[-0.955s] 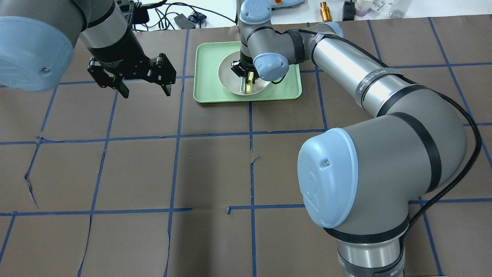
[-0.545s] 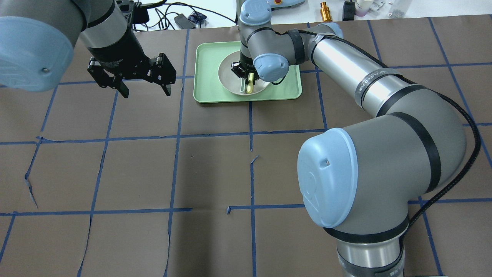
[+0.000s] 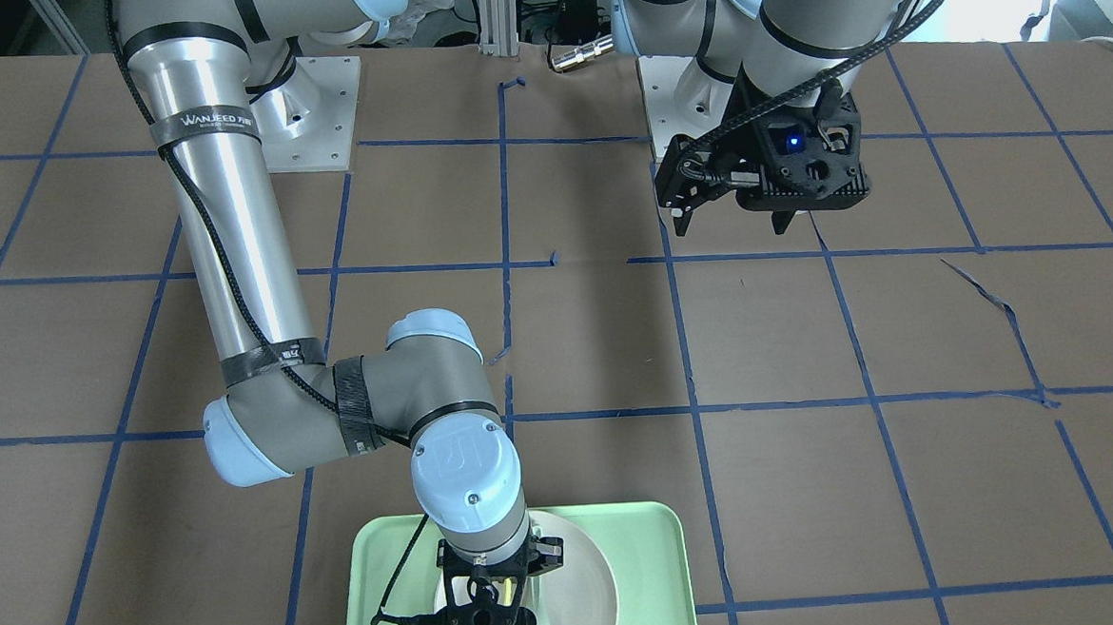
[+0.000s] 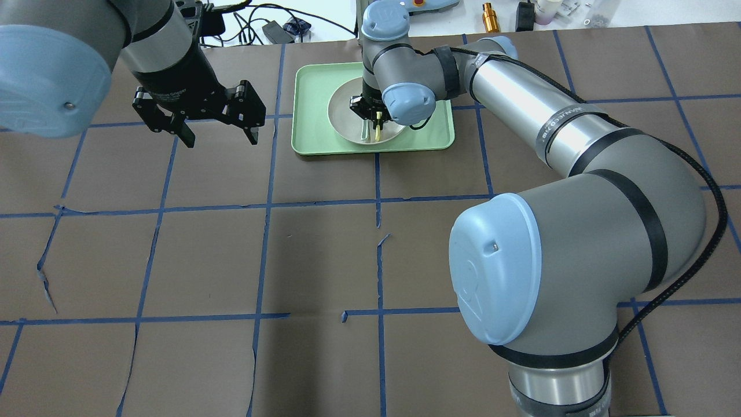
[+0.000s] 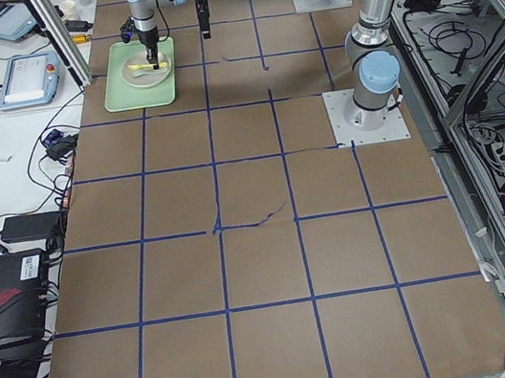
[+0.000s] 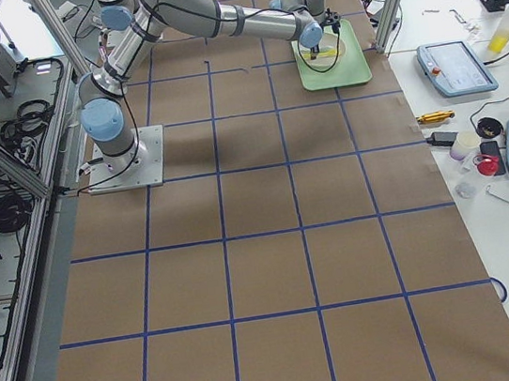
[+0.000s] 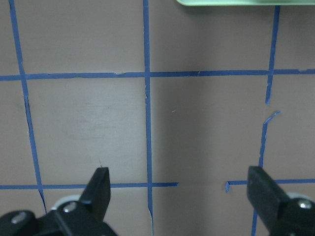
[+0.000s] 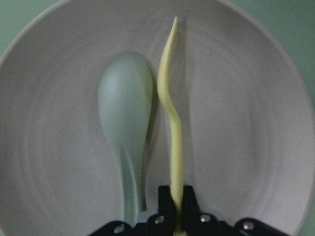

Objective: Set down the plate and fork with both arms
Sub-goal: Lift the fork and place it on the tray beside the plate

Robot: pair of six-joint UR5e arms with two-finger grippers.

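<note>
Laid out near the tabletop's (image 4: 318,260) far edge, across from the robot's base: one mint-green tray (image 4: 312,116), and inside it one plate (image 4: 343,116). Lying in the plate, side by side and close together: one pale-yellow fork (image 8: 173,123) and one grey-green spoon (image 8: 125,108). No second piece of either to be seen.

Two grippers in view. Pinched on the fork's near end: the right gripper (image 8: 176,196), fingers drawn almost together with only the thin handle between them. Fork turned on edge, far end reaching toward the plate's rim. Cannot tell whether that end touches the plate.

Hanging over bare brown paper toward the tabletop's left end, well apart from the tray: the left gripper (image 4: 221,139), jaws spread wide, nothing between them. Under both, a grid of blue tape lines (image 4: 202,207).
</note>
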